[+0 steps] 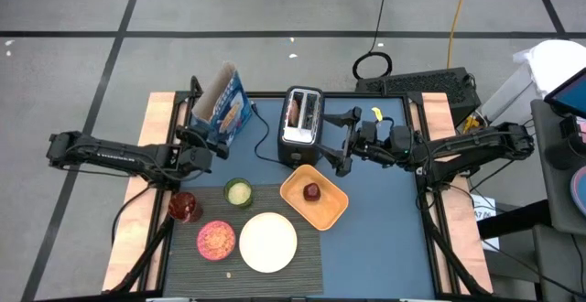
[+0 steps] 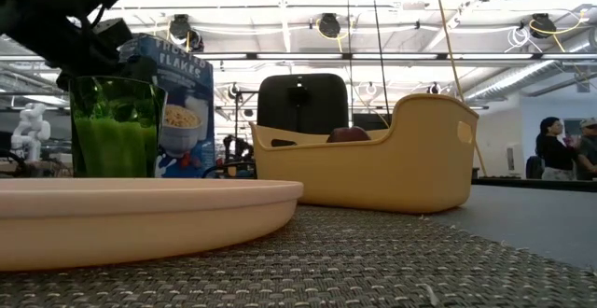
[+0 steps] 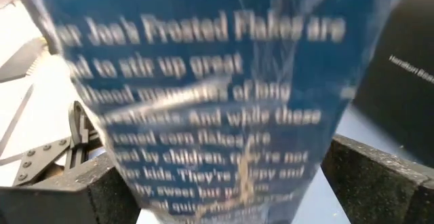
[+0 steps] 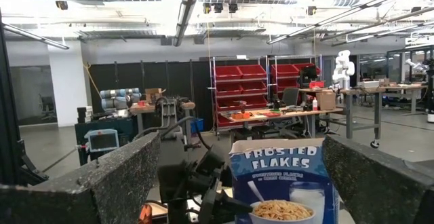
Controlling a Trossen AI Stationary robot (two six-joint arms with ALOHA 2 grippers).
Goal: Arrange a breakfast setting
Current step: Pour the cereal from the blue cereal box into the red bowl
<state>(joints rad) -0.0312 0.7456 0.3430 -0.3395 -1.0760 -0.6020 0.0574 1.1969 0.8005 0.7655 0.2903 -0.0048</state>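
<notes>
A dark ribbed placemat (image 1: 307, 261) lies at the table's near edge. On it stand a round white plate (image 1: 268, 242), a pink bowl (image 1: 217, 239) with flakes, a small green cup (image 1: 238, 192) and a red glass (image 1: 183, 207). A brownish slice (image 1: 293, 110) sticks up in a toaster slot. The red-handled spoon is out of view. My left gripper (image 1: 197, 148) is open at the blue cereal box (image 1: 222, 108), with a finger on either side of it (image 3: 224, 115). My right gripper (image 1: 341, 149) is open and empty, just right of the toaster (image 1: 302, 117). My left gripper has the cereal box's printed narrow face (image 3: 217, 149) between its two fingers, coming at it level from the table's left. I cannot tell whether the fingers touch the box. The box stands upright on the table.
A yellow tray (image 1: 325, 212) holding a dark red round thing (image 1: 312, 190) sits right of the green cup, partly on the placemat. The toaster's cord lies between the box and the toaster. There is bare blue table right of the tray.
</notes>
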